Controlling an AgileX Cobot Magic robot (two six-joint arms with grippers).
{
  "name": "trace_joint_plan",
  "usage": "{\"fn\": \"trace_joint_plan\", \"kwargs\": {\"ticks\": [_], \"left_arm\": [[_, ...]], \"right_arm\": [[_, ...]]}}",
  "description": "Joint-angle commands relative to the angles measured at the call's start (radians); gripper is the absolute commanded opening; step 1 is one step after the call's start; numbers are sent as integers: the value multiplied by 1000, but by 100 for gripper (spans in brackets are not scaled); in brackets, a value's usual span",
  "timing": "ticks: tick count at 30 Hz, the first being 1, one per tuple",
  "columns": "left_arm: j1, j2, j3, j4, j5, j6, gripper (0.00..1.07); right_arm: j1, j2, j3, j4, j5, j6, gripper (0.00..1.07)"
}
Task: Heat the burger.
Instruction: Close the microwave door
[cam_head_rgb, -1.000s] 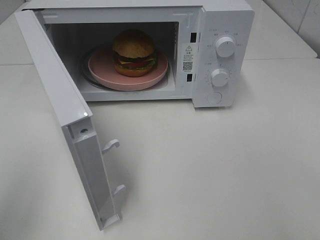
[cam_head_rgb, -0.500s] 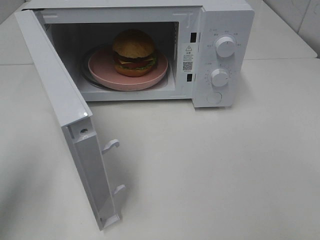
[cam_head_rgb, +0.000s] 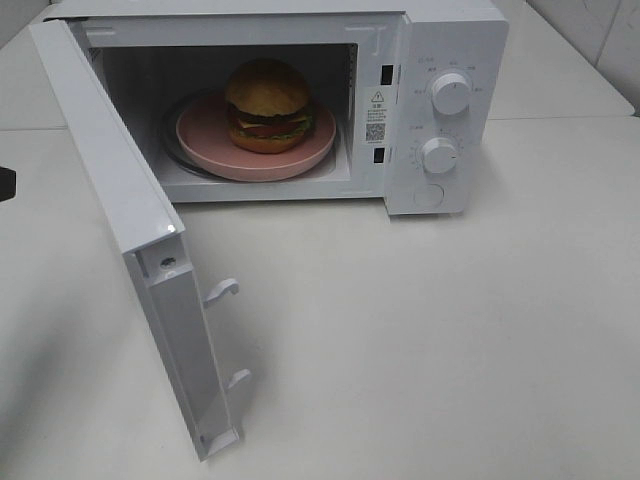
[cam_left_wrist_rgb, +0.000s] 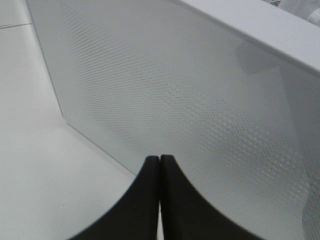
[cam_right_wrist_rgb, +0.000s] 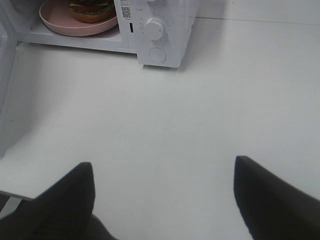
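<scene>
The burger (cam_head_rgb: 268, 105) looks soft and squashy, safer lifted by the pink plate (cam_head_rgb: 322, 146) under it — left hand (cam_left_wrist_rgb: 160, 165) pinched closed, right hand (cam_right_wrist_rgb: 162, 164) spread wide.

The high camera looks down from in front of the microwave (cam_head_rgb: 480, 60), fairly near, facing its open cavity. The left wrist camera sits close against the outer side of the door (cam_left_wrist_rgb: 175, 100), facing its dotted pane. The right wrist camera hangs well in front of the microwave, above the table (cam_right_wrist_rgb: 200, 100), facing the dials (cam_right_wrist_rgb: 154, 28). With the high view it shares dials, plate (cam_right_wrist_rgb: 55, 22) and burger (cam_right_wrist_rgb: 90, 10). The left wrist view shares only the door.
</scene>
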Motion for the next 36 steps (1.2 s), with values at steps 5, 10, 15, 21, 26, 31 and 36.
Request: {"fn": "trace_joint_plan", "kwargs": {"ticks": [5,10,15,21,26,31,36], "left_arm": [[-70,59,-23,-133,-60,134,0],[-128,122,-57,-156,-135,133,0],[-167,199,-109,-155,-133,133,0],[-213,290,-191,-156,-133,132,0],[-257,356,-256,-156,-135,132,0],[-296,421,-322,-156,-136,132,0],[-333,483,-390,-156,-136,132,0]], "right_arm": [[-1,-22,0,0,-11,-12,73],[-1,-22,0,0,-11,-12,73],[-1,-22,0,0,-11,-12,73],[-1,-22,0,0,-11,-12,73],[-1,-22,0,0,-11,-12,73],[-1,-22,0,0,-11,-12,73],[-1,-22,0,0,-11,-12,73]]}}
